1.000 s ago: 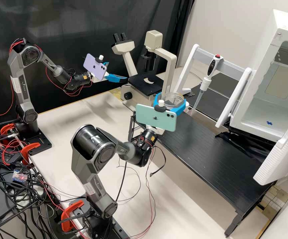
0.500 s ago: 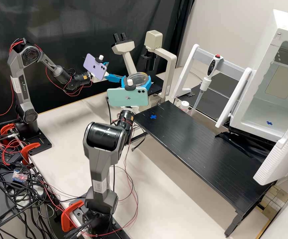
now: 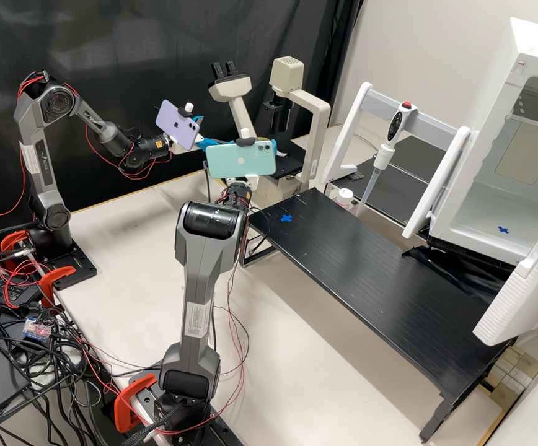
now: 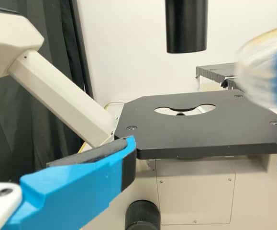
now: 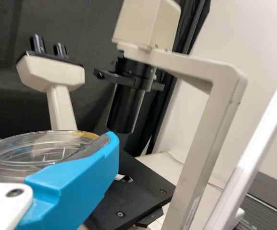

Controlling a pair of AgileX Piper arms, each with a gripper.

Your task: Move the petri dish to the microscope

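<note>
The left gripper (image 3: 206,131) stands open beside the microscope (image 3: 311,111), its blue fingers apart with nothing between them. In the left wrist view one finger of the left gripper (image 4: 114,163) shows near the black stage (image 4: 200,136), which has a round opening. My right gripper (image 3: 253,181) is in front of the microscope, largely hidden behind its teal phone. In the right wrist view, the right gripper (image 5: 93,160) is shut on the clear petri dish (image 5: 33,148). That dish (image 4: 258,67) is blurred in the left wrist view, held above stage height off the stage's side.
A black raised shelf (image 3: 374,279) with a blue cross lies right of the near arm. Behind it are a pipette (image 3: 382,155) on a stand and an open white chamber (image 3: 498,179). The microscope's eyepiece tube (image 4: 61,91) rises beside the stage.
The right arm has swung left from above the shelf, carrying the petri dish to the microscope's front, then stretched farther toward it. The left arm has kept still.
</note>
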